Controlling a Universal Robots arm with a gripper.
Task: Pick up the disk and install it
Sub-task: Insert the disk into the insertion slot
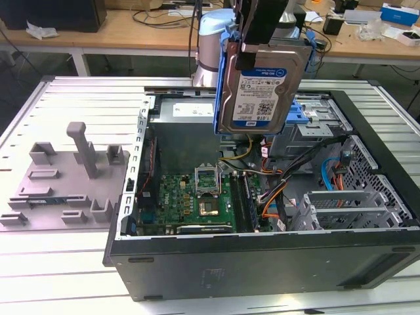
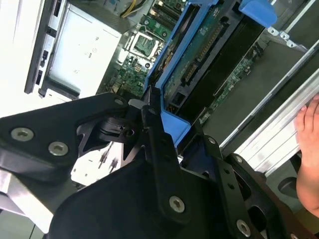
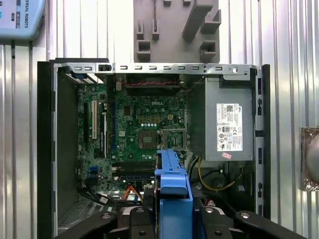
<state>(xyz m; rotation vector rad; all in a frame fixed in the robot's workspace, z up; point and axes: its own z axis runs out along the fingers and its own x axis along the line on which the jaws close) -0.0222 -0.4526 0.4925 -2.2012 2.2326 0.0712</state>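
The disk (image 1: 262,85), a silver hard drive with a white-and-blue label in a blue carrier rail, hangs upright above the open computer case (image 1: 262,259). My gripper (image 1: 266,47) is shut on its top end. The disk is in the air over the case's back half, just left of the grey drive cage (image 1: 321,128) in the exterior view. In the second wrist view the disk (image 2: 199,55) shows its green circuit side, with my gripper (image 2: 169,130) clamped on the blue rail. In the first wrist view the rail's blue edge (image 3: 173,181) sticks out from my gripper (image 3: 173,213) over the motherboard (image 3: 139,129).
A blue latch piece (image 1: 305,111) sits on the drive cage. The power supply (image 3: 227,124) lies along one case wall, and loose cables (image 1: 275,190) run beside the motherboard. A grey fixture (image 1: 65,177) lies on the exterior view's left. A person's hand (image 2: 309,149) rests outside the case.
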